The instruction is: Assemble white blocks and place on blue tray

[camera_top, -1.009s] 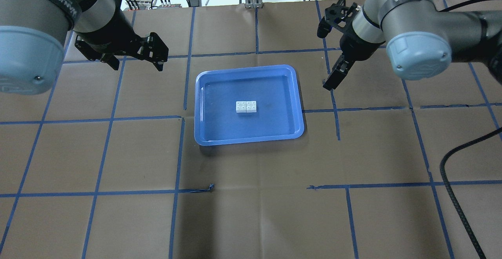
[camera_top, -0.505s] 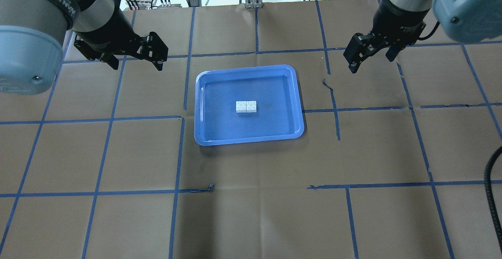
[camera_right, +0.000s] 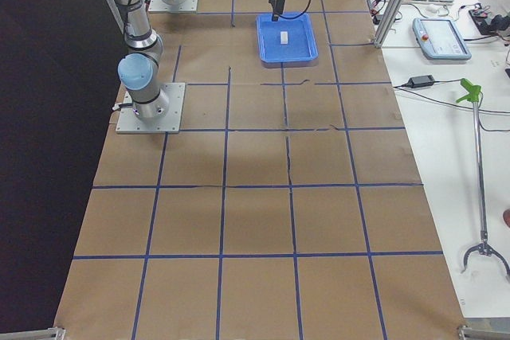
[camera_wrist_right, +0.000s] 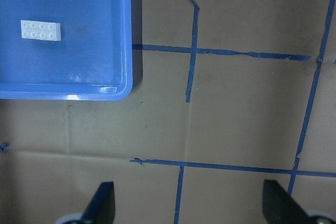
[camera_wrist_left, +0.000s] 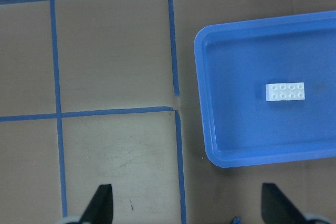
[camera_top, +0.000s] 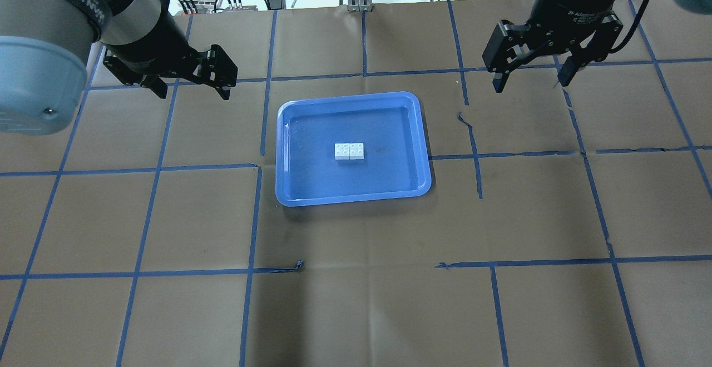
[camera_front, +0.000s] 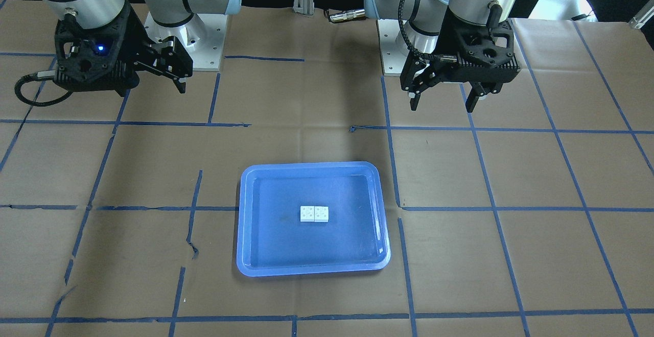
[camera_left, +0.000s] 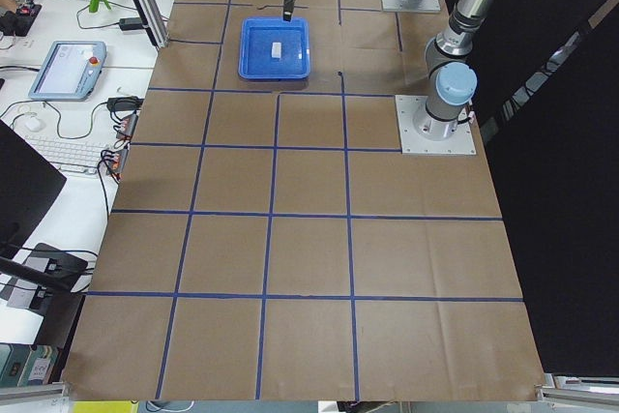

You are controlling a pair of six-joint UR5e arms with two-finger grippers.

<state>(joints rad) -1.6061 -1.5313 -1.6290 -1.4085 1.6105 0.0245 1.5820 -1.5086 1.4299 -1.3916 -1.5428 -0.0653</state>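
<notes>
Overhead exterior, white blocks [camera_top: 349,151] joined side by side, on blue tray [camera_top: 289,189]

Near the top of the frame, left of centre, the blue tray [camera_left: 251,65] lies on the brown table [camera_left: 309,239] with its blue tape grid [camera_left: 274,215]. The white blocks [camera_left: 277,48] show as one small pale spot in the tray's middle. My left gripper [camera_left: 287,9] hangs from the top edge, its tip showing against the tray's upper rim, too small to tell how the fingers stand. My left arm's base [camera_left: 437,128] sits right of centre, and a keyboard [camera_left: 63,152] and a tablet [camera_left: 66,70] lie along the left edge.
</notes>
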